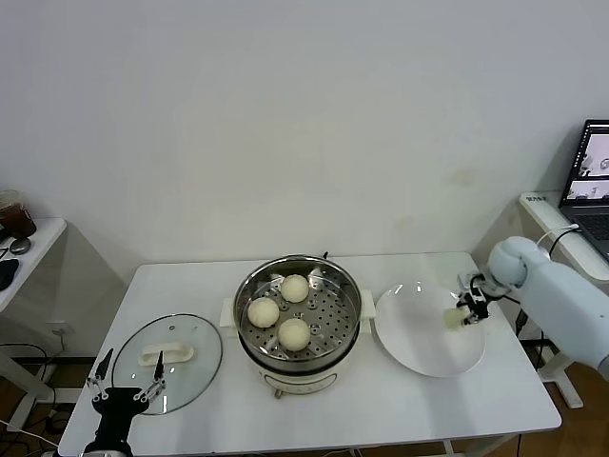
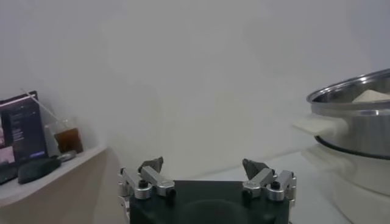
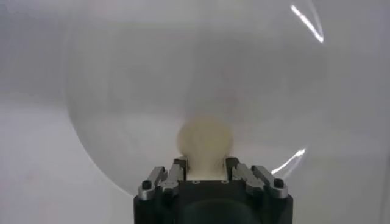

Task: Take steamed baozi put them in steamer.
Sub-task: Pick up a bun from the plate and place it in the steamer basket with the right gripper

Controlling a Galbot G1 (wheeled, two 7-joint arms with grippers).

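Baozi (image 3: 204,139) pinched between right gripper (image 3: 206,163) fingers, apparently above plate (image 1: 419,357)

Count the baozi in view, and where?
4. Three in the steamer: baozi. One baozi over the plate, in the right gripper.

This looks like a robotics lab or office test room rather than a home kitchen: a plain white table (image 1: 314,419) stands against a bare white wall (image 1: 304,114) with only staged cookware on it, a steamer (image 1: 297,324), a white plate (image 1: 423,333) and a glass lid (image 1: 171,357). Beyond the right gripper (image 1: 468,310), farther to its outer side, an open laptop (image 1: 590,186) sits on a second white desk (image 1: 552,219). Out past the left gripper (image 1: 124,381), a side desk (image 1: 24,252) carries a drink cup (image 1: 14,214), with cables (image 1: 19,357) trailing below.
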